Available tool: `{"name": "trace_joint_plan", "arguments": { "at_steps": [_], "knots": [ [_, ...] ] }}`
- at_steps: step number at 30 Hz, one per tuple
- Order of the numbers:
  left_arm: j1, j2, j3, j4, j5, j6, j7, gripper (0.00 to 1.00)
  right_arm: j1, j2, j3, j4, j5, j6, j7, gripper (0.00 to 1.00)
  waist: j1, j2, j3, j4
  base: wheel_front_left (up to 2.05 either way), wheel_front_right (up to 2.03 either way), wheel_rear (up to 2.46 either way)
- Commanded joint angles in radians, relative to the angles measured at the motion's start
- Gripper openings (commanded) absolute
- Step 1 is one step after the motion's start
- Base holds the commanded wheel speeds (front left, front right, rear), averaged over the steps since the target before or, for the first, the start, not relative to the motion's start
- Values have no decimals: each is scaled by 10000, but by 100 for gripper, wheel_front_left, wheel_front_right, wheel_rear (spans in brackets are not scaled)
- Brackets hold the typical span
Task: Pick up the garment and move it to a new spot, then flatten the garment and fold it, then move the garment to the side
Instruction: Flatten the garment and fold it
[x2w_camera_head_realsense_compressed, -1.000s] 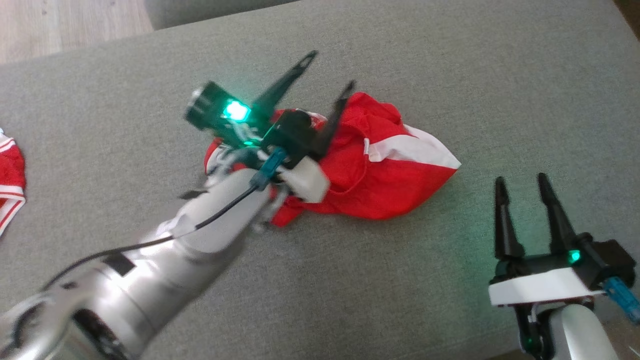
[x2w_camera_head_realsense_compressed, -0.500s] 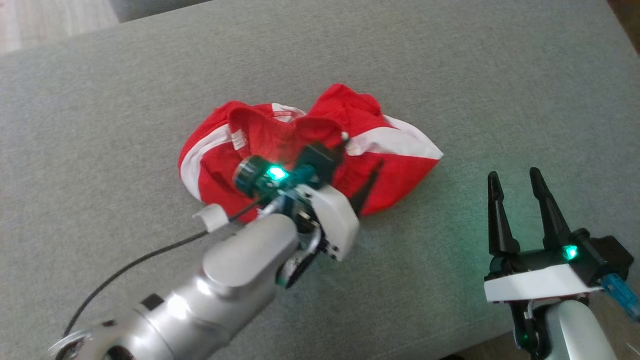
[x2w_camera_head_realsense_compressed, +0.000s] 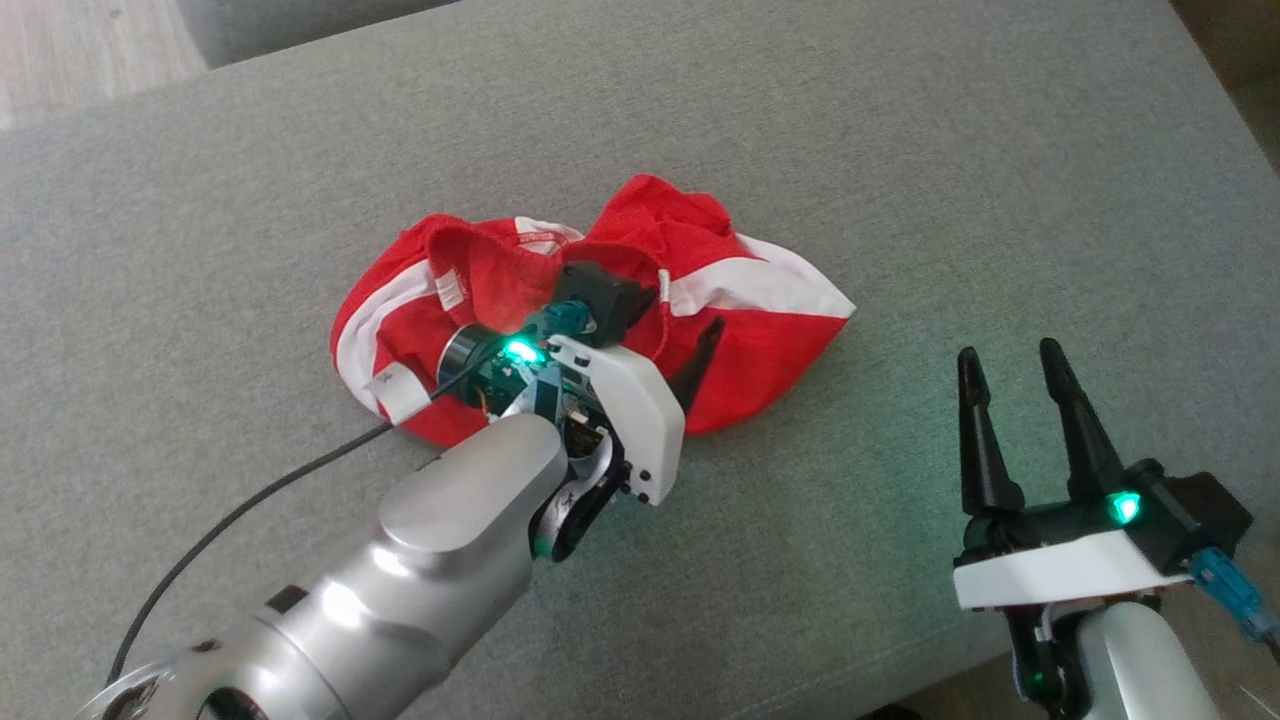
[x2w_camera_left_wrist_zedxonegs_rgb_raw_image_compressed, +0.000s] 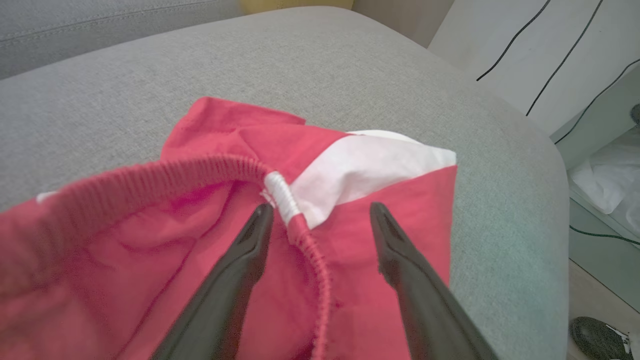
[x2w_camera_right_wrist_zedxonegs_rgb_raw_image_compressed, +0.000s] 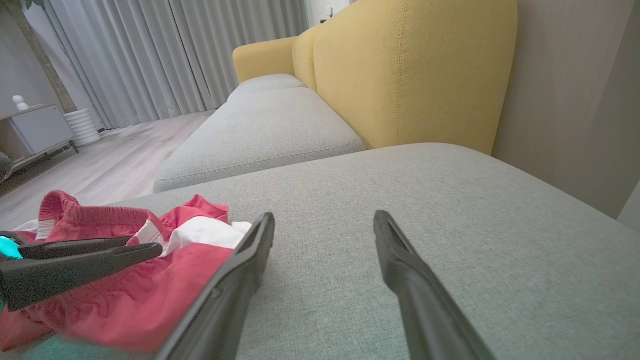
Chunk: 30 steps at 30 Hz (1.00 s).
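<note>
a: what is closest to us?
b: the right jaws, down at 5 o'clock in the head view. their two dark fingers (x2w_camera_head_realsense_compressed: 985, 440) stand wide apart and hold nothing. the grey sofa cushion (x2w_camera_head_realsense_compressed: 900, 150) is under them.
a: and a bit further in?
b: the left jaws, near the middle. they are wide open too and hold nothing. in the left wrist view one finger (x2w_camera_left_wrist_zedxonegs_rgb_raw_image_compressed: 235, 270) is on each side of the ribbed waistband (x2w_camera_left_wrist_zedxonegs_rgb_raw_image_compressed: 200, 169). i cannot tell if the tips touch the cloth.
a: where is the garment?
b: the red garment (x2w_camera_head_realsense_compressed: 770, 335) lies crumpled on the cushion, right under the left jaws. from the right jaws it is up at 10 o'clock, well apart.
a: which way does it lie?
b: its long way goes across the head view, from 9 o'clock to 3 o'clock. the waistband end is on the 9 o'clock side. the white stripe (x2w_camera_head_realsense_compressed: 760, 285) runs out to a pointy corner at 3 o'clock.
a: so which arm should grab it?
b: the left one, i think. it is much nearer and only has to close on the band and lift.
a: and past the garment?
b: more cushion up to 12 o'clock, then wooden floor (x2w_camera_head_realsense_compressed: 80, 50) at 11 o'clock.
</note>
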Motion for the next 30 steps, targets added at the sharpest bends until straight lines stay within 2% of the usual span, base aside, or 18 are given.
{"name": "trace_joint_plan", "arguments": {
  "at_steps": [1, 2, 5, 6, 9, 11, 16, 19, 24, 27, 30],
  "knots": [
    [-414, 40, 380, -167, -23, -63, -22, 100, -130, -62, 264, -304, 67, 75, -55, 100, 0, 0, -2, -33, 0, 0, 0],
    [-430, 22, 392, -99, -38, -84, -46, 95, -128, -62, 298, -306, 67, 75, -55, 100, 0, 0, -14, -57, 0, 0, 0],
    [-493, 25, 363, 175, 53, -58, -165, 22, -105, -62, 394, -316, 81, 75, -55, 100, 0, 0, -56, -137, 0, 0, 0],
    [-564, 57, 300, 272, 203, -16, -267, 0, -96, -62, 417, -318, 85, 75, -55, 100, 0, 0, -67, -161, 0, 0, 0],
    [-665, 72, 177, 536, 405, -62, -459, 0, -56, -62, 446, -315, 114, 75, -55, 100, 0, 0, -97, -194, 0, 0, 0],
    [-823, -24, 271, 646, 399, -274, -846, 0, -25, -62, 496, -252, 134, 75, -55, 100, 0, 0, -158, -201, 0, 0, 0],
    [-1519, -304, 338, 139, 262, -1208, -1116, 0, -75, -62, 728, -199, 72, 75, -55, 100, 0, 0, -351, -193, 0, 0, 0],
    [-2199, -187, 596, -535, 171, -1553, -1073, 0, -92, -62, 765, -211, 139, 75, -55, 100, 0, 0, -530, -169, 0, 0, 0],
    [-2959, 531, 1446, -2165, -548, -1890, -695, 0, -3, -62, 753, -192, 492, 75, -55, 100, 0, 0, -804, 21, 0, 0, 0],
    [-2815, 1209, 1758, -3285, -1138, -2059, -366, 0, 95, -62, 671, -191, 638, 75, -55, 100, 0, 0, -887, 251, 0, 0, 0],
    [-2177, 2095, 1983, -4218, -1552, -1953, -163, 0, 122, -62, 704, -148, 613, 75, -55, 100, 0, 0, -857, 532, 0, 0, 0]
  ]
}}
